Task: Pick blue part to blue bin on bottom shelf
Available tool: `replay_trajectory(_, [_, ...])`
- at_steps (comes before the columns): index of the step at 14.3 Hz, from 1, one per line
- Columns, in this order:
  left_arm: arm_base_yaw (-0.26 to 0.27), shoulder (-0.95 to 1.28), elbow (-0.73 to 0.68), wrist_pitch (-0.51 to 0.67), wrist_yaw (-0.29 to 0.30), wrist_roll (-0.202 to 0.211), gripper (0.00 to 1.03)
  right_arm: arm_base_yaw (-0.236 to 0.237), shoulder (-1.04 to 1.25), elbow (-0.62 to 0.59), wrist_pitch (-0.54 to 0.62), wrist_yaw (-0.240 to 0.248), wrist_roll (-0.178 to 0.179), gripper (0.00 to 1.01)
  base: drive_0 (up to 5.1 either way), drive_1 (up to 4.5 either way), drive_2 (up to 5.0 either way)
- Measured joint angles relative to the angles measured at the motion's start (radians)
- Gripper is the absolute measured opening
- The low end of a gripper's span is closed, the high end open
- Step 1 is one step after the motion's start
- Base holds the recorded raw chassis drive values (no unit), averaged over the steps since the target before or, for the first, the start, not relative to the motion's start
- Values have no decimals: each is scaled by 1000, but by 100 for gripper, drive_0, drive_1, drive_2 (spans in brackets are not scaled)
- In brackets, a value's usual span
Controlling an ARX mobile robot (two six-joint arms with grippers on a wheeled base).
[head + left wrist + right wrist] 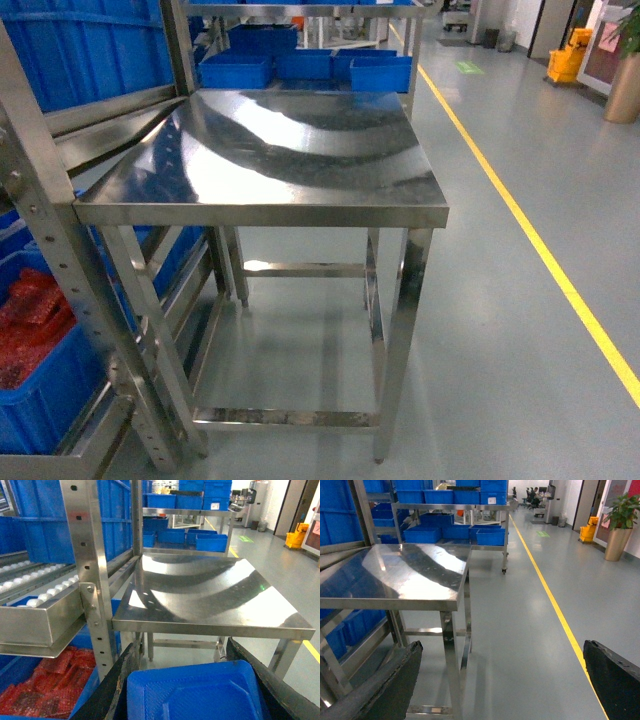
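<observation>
The blue part (pixel 195 692) fills the bottom of the left wrist view as a blue boxy body with a textured face. My left gripper (pixel 182 647) is shut on it, a black finger (pixel 117 690) against each side. In the head view, the bottom shelf's steel front rail (pixel 55 465) runs along the lower left. A blue bin (pixel 50 400) holding red material rests on that shelf. That blue bin (pixel 95 685) also shows at lower left of the left wrist view. My right gripper (pixel 502 647) hangs open over bare floor, nothing between its fingers (pixel 612 675). Neither gripper shows in the head view.
A square steel table (pixel 270 160) stands straight ahead, beside the rack's upright post (pixel 60 260). A tier of white rollers (pixel 35 597) sits above the bin with red material. More blue bins (pixel 300 65) line a far rack. A yellow floor line (pixel 540 250) runs along the right.
</observation>
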Motion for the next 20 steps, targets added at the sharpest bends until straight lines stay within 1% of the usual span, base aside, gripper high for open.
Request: replay_trajectory(20, [1, 0, 0, 3, -3, 0, 44, 0, 0, 0, -1, 0, 0, 98, -472, 239, 239])
